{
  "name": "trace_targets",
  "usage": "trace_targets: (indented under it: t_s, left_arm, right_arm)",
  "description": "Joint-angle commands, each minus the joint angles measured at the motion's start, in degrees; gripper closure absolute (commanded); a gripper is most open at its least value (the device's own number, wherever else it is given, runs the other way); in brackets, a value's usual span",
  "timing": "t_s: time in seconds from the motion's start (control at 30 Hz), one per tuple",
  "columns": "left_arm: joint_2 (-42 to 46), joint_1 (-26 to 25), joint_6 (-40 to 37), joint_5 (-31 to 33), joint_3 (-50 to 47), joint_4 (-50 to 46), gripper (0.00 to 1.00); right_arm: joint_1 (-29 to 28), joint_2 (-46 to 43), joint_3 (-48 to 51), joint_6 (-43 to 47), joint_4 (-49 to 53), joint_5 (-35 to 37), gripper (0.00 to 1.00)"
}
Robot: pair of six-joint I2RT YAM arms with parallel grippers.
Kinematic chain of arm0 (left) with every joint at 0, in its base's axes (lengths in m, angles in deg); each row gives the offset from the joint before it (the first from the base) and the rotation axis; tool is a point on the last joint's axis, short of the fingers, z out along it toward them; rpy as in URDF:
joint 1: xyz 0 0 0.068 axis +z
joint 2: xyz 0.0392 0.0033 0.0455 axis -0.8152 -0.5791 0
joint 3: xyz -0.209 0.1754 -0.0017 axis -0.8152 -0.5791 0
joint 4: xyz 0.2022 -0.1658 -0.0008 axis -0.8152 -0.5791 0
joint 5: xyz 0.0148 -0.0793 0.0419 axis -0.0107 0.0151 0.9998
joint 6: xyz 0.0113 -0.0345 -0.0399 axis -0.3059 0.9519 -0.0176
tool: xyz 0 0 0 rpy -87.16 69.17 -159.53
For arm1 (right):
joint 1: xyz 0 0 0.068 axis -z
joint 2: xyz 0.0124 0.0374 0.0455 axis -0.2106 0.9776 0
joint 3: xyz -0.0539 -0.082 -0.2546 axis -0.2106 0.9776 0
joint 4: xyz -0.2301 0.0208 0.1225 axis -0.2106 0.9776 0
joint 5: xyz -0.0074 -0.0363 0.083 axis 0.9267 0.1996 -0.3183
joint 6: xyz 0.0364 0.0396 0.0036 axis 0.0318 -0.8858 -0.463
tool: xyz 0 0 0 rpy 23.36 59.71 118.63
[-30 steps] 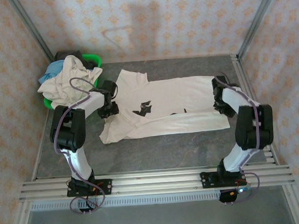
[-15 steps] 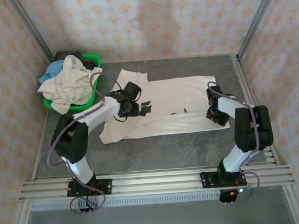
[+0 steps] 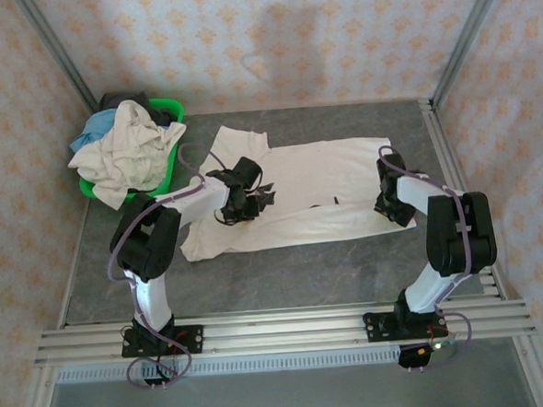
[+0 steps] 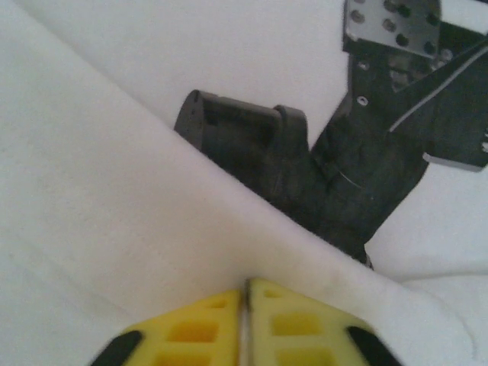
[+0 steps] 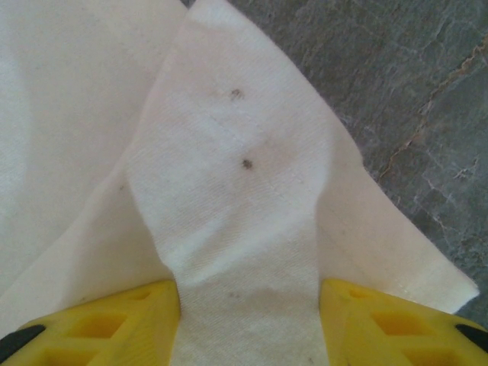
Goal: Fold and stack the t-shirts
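Observation:
A cream-white t-shirt (image 3: 325, 177) with a black robot-arm print (image 3: 264, 197) lies spread across the middle of the table. My left gripper (image 3: 238, 202) sits on the shirt beside the print. In the left wrist view its yellow fingertips (image 4: 206, 320) are shut on a raised fold of the white cloth (image 4: 91, 191), with the print (image 4: 305, 175) beyond the fold. My right gripper (image 3: 393, 205) rests at the shirt's right hem. It is open, and a lifted strip of the cloth (image 5: 236, 152) runs between its wide-apart fingers (image 5: 137, 320).
A green basket (image 3: 169, 108) at the back left holds a heap of cream-white (image 3: 125, 152), light blue (image 3: 88, 139) and dark (image 3: 118, 100) shirts. Bare grey table (image 3: 285, 276) lies in front of the shirt. Metal frame rails (image 3: 449, 169) border the table's right side.
My left gripper has travelled right from the shirt's left edge to beside the print. The right gripper has shifted slightly inward along the right hem.

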Motion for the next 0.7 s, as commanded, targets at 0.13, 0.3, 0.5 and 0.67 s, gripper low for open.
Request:
trace_targets:
  t_s: [0.13, 0.3, 0.5, 0.67]
  left_arm:
    - [0.4, 0.2, -0.1, 0.1, 2.2, -0.4, 1.0]
    - [5.6, 0.1, 1.6, 3.5, -1.3, -1.9, 0.68]
    - [9.7, -1.3, 5.3, 1.0, -7.9, 3.6, 0.51]
    - [6.9, -1.9, 6.2, -1.5, -8.5, 6.1, 0.52]
  right_arm:
    - [0.4, -1.5, 0.9, 0.4, 0.1, 0.4, 0.47]
    - [0.5, -2.0, 1.3, 0.5, -0.3, -0.1, 0.47]
    - [0.5, -2.1, 1.5, 0.7, -0.7, -0.8, 0.47]
    - [0.4, -3.1, 1.9, 0.9, -0.8, -1.0, 0.47]
